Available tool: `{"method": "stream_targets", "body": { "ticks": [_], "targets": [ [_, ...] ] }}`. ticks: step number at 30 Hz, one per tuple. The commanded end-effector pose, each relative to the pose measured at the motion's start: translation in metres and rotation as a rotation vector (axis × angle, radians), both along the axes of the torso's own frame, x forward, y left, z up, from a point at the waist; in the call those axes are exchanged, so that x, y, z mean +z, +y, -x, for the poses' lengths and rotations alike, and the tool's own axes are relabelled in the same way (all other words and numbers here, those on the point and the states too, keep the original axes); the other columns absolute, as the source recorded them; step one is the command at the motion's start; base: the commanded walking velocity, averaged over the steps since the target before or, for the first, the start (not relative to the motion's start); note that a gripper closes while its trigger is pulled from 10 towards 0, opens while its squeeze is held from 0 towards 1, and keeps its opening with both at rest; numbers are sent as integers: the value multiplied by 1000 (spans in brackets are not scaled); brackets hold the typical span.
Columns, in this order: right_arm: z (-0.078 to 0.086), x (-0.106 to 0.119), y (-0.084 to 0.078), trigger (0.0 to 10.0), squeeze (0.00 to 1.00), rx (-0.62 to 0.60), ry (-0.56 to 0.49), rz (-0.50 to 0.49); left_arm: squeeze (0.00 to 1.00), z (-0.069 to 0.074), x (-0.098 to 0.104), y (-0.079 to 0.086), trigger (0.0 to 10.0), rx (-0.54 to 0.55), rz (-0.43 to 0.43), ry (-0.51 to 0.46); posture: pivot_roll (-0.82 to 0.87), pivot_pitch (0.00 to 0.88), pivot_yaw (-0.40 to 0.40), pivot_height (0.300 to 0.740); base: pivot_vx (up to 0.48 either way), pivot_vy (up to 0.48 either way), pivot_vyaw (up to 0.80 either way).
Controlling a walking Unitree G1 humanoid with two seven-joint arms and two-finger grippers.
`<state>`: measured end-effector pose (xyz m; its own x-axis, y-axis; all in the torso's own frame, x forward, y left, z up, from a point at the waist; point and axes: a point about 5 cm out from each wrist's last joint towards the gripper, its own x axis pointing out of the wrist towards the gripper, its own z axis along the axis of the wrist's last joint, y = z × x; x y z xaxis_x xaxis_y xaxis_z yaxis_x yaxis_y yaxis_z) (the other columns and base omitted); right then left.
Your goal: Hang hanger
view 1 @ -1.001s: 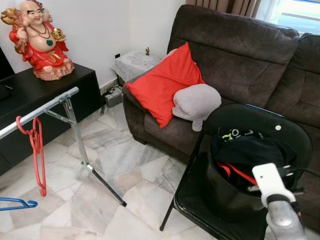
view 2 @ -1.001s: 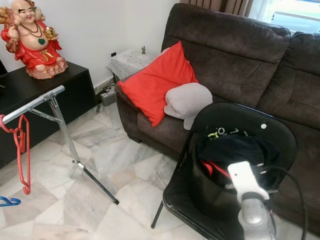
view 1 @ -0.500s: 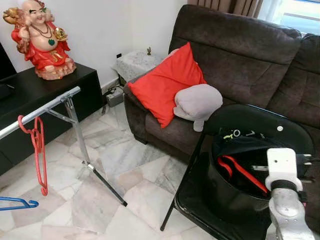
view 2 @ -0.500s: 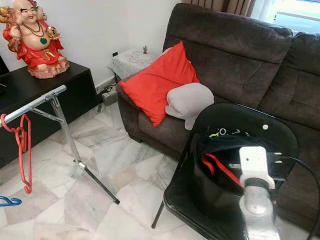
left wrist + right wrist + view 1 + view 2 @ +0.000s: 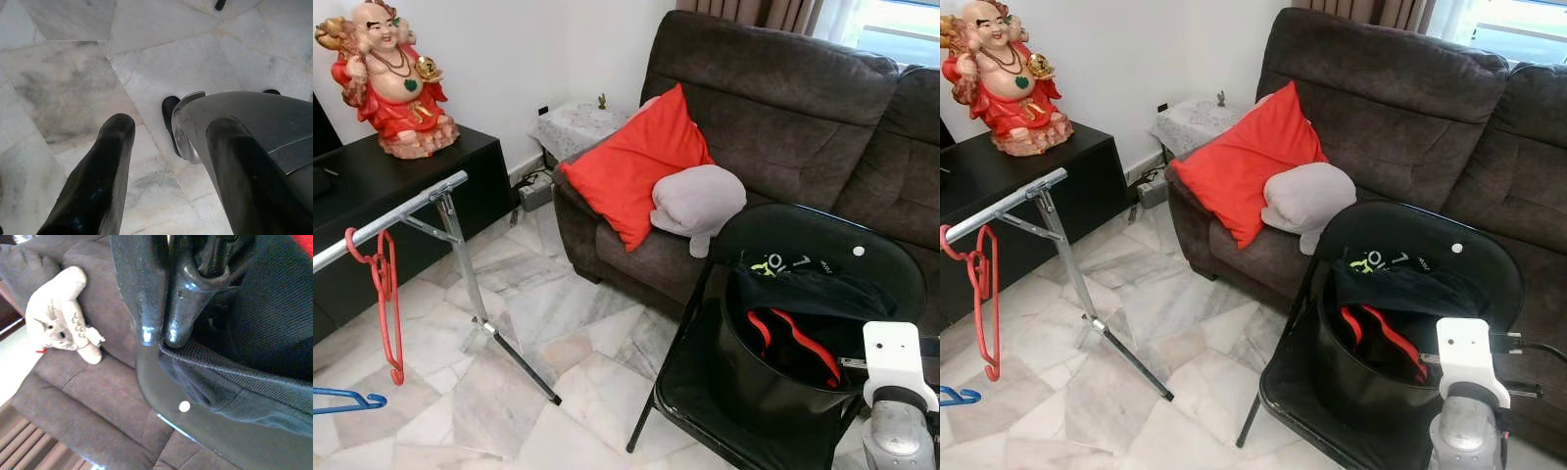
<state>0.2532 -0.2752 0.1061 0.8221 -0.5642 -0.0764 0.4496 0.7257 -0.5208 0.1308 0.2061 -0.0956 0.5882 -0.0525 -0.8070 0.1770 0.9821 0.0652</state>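
1. Right gripper (image 5: 156, 335): seen in the right wrist view with both black fingers pressed together, tips touching at the edge of a dark garment (image 5: 254, 357) by the chair back (image 5: 161, 391). Whether anything is pinched between them cannot be told. In the left eye view, the white wrist block and silver arm (image 5: 898, 411) are recorded at the lower right of the frame.
2. Left gripper (image 5: 166, 147): recorded in the left wrist view with its two fingers spread apart, nothing between them, above the marble floor (image 5: 63, 78).
3. Hangers, two counted. One red hanger (image 5: 384, 294) is hung on the metal rail (image 5: 391, 217) at the left edge of the left eye view. One blue hanger (image 5: 347, 399) is noted at the lower left. Red fabric trim (image 5: 793, 343) is seen in the black bucket (image 5: 754, 387) on the black folding chair (image 5: 705, 392), lower right, under the dark garment.
4. Cushions, two counted: one red (image 5: 631, 166), one grey (image 5: 697, 201), on the brown sofa (image 5: 773, 98). In the right wrist view the grey one is shown as a plush toy (image 5: 61, 318).
5. One red-robed statue (image 5: 391, 78), upper left, on a black cabinet (image 5: 372, 186).
6. Writing: yellow and white characters on the garment (image 5: 778, 262), not legible.
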Motion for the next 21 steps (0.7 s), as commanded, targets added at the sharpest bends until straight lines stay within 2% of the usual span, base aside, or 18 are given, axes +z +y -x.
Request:
{"method": "stream_targets", "body": {
  "ticks": [1,2,3,4,5,6,7,8,9,17,18,19,21],
  "targets": [
    [-2,4,1,0,0,-2,-8,-22,0,8,-4,-7,10000,-25,21,41,67,53,-16,740,0,0,0],
    [-2,4,1,0,0,-2,-8,-22,0,8,-4,-7,10000,-25,21,41,67,53,-16,740,0,0,0],
    [-4,2,2,4745,0,5,11,-25,0,7,-4,-7,10000,-23,21,41,67,55,-17,740,0,0,0],
    [-5,2,2,8902,0,6,18,-26,0,7,-4,-7,10000,-22,21,41,67,55,-18,740,0,0,0],
    [-5,1,2,8902,0,6,22,-26,0,7,-4,-6,10000,-22,20,41,67,55,-18,740,0,0,0],
    [-6,1,2,10000,0,7,26,-26,0,7,-4,-6,10000,-21,21,42,67,55,-18,740,0,0,0],
    [-7,1,2,10000,412,9,32,-22,0,7,-4,-6,10000,-21,21,43,68,56,-20,740,0,0,0],
    [-7,1,2,10000,412,9,32,-22,0,7,-4,-6,10000,-21,21,43,68,56,-20,740,0,0,0],
    [-8,0,1,10000,565,12,45,-13,0,7,-4,-7,10000,-20,21,44,68,56,-20,740,0,0,0],
    [-12,-3,-3,10000,549,17,102,24,0,8,-5,-7,10000,-17,21,46,69,58,-22,740,0,0,0],
    [-12,-4,-3,10000,651,18,106,24,0,8,-5,-7,10000,-17,21,47,69,58,-22,740,0,0,0],
    [-12,-5,-3,10000,1000,20,114,22,0,8,-5,-7,10000,-17,21,47,69,58,-22,740,0,0,0],
    [-12,-7,-2,10000,1000,21,125,20,0,8,-5,-8,10000,-18,21,48,69,58,-22,740,0,0,0]
  ]
}}
